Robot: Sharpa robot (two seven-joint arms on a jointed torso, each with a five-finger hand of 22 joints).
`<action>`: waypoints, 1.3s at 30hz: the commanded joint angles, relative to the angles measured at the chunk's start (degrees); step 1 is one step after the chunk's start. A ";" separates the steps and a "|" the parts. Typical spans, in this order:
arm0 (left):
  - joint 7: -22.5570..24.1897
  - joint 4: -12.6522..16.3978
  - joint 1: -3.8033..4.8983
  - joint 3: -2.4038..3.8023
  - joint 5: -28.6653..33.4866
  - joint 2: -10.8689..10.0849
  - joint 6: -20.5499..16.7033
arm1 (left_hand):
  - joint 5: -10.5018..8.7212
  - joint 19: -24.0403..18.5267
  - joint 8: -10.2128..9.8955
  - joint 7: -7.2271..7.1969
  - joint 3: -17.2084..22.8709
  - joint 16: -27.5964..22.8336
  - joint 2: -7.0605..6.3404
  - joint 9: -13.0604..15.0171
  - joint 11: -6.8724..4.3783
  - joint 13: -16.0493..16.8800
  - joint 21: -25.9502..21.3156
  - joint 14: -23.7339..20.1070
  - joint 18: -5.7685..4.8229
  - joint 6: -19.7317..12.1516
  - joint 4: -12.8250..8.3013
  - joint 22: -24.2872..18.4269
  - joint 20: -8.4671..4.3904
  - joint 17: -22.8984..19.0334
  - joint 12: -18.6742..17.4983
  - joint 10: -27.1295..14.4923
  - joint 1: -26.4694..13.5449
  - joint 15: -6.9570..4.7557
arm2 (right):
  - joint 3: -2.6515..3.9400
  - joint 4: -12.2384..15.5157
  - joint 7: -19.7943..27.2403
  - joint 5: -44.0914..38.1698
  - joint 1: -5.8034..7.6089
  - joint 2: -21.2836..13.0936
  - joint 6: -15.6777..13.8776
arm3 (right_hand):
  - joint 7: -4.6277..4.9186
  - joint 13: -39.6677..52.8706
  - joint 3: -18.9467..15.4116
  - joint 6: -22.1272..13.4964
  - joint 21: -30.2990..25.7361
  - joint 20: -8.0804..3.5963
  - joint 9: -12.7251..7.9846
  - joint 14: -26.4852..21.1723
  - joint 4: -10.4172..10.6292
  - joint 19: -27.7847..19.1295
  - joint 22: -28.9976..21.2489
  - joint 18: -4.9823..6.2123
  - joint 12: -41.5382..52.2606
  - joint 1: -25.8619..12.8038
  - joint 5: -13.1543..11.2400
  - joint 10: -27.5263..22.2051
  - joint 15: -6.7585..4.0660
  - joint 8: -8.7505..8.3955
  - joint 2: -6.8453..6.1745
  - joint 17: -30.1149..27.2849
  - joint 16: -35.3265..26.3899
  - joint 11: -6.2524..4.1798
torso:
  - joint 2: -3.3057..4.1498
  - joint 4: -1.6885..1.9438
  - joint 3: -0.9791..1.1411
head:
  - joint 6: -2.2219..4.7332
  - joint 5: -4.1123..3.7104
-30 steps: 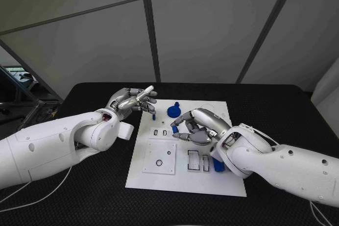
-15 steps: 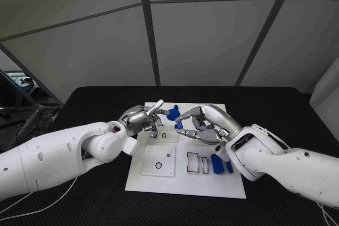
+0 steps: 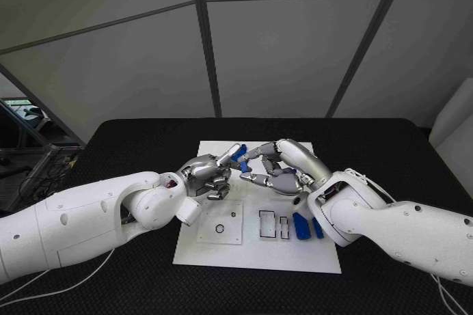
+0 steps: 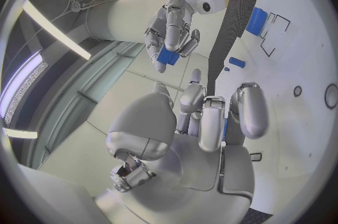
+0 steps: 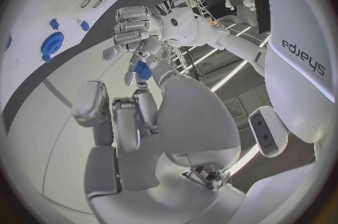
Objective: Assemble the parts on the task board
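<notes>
Hands meet above the far half of the white task board [image 3: 258, 250], which lies in the middle of the black table [image 3: 394, 137]. The left hand [image 3: 207, 177] comes in from the left with most of its fingers curled in and one stretched toward the other hand; where the two come together it is close to a small blue part [image 3: 240, 161]. The right hand [image 3: 276, 170] faces it from the right, fingers bent round the same spot, and the wrist views show the blue part pinched at the right hand's fingertips. Two blue bars [image 3: 307, 226] lie side by side on the near right of the board, just beside a pair of upright slots [image 3: 275, 223]. A raised square plate [image 3: 221, 223] with a small ring marked on it sits on the near left. In the right wrist view a blue gear [image 5: 52, 43] rests on the board with two small blue pegs [image 5: 69, 25] near it.
</notes>
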 commanded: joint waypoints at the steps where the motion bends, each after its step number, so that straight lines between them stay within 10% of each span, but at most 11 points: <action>1: -0.75 0.23 0.05 0.02 1.32 0.17 3.30 | -0.14 0.43 -0.09 0.31 -0.70 0.44 0.49 0.17 0.15 0.63 0.50 4.91 -0.94 0.21 0.05 0.48 0.07 11.86 0.58 0.43 -0.96 -0.10 | 0.08 -0.34 0.71 0.58 0.06 0.32 -0.70 | -0.03 0.05 0.27 0.55 0.23 -0.08 0.11 5.02 -0.20 0.49 0.08 -0.99 0.18 -0.29 0.39 0.36 -0.50 0.16 -0.31 9.98 0.39 0.17 | -0.04 0.00 -0.06 | -0.07 0.09; 39: 0.72 0.99 0.07 0.08 4.38 -0.10 4.52 | -0.34 2.71 1.49 -1.30 -1.67 2.13 4.39 2.72 -1.23 4.10 3.50 6.02 -1.79 4.52 -0.27 5.67 -0.74 14.35 3.41 2.29 -2.43 -1.18 | 0.09 -2.18 -0.41 0.63 0.07 0.82 1.04 | -0.10 0.18 0.27 0.86 0.18 -0.09 0.19 5.01 -0.24 0.43 -0.03 -0.96 0.30 -0.31 0.33 0.32 -0.52 0.21 -0.24 9.94 0.38 0.13 | -0.06 -0.04 0.03 | -0.72 -0.17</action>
